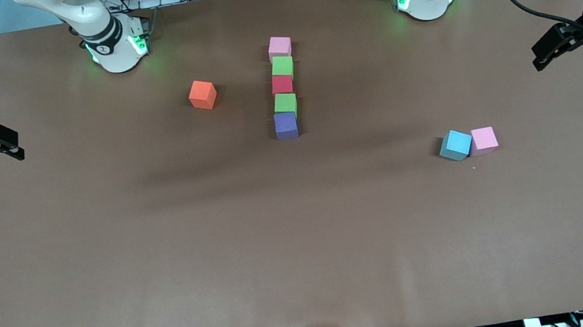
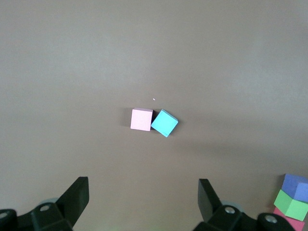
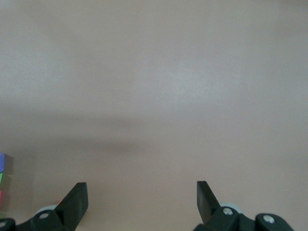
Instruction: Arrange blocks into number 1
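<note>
The blocks (image 1: 283,88) look light, soft foam, best pinched across flat sides; left gripper (image 2: 143,197) and right gripper (image 3: 142,199) hang wide-jawed, empty.

Five blocks (image 1: 283,87) sit in one touching column on the table (image 1: 167,265), midway between the arm bases, running toward the front camera. A lone cube (image 1: 203,94) sits beside the column, apart, toward the right arm's end. Two more cubes (image 1: 467,142) touch each other, nearer the camera, toward the left arm's end.
</note>
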Robot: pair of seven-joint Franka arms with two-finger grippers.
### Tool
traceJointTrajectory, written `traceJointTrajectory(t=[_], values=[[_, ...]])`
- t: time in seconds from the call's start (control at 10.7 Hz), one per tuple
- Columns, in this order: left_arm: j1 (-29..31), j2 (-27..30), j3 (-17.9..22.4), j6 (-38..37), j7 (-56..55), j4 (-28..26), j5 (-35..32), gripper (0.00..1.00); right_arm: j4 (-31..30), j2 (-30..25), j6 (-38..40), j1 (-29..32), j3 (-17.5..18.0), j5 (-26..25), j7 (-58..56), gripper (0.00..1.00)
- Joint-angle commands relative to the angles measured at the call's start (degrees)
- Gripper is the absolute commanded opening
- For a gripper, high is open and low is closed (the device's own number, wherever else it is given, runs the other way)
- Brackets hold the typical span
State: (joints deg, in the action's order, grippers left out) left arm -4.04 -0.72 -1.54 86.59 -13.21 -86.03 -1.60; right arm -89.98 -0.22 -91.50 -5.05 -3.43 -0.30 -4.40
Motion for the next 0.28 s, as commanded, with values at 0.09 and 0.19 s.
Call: traceJointTrajectory(t=[0.09, 0.19], values=[[-0.1, 0.1, 0.0, -2.3, 2.0, 0.9, -1.5, 1.0, -0.5, -0.4, -0.1, -0.5, -0.1, -0.8, 0.8, 1.0], [-0.2, 0.2, 0.0, -2.3, 2.1, 0.9, -1.5, 1.0, -0.5, -0.4, -0.1, -0.5, -0.1, -0.8, 0.8, 1.0]])
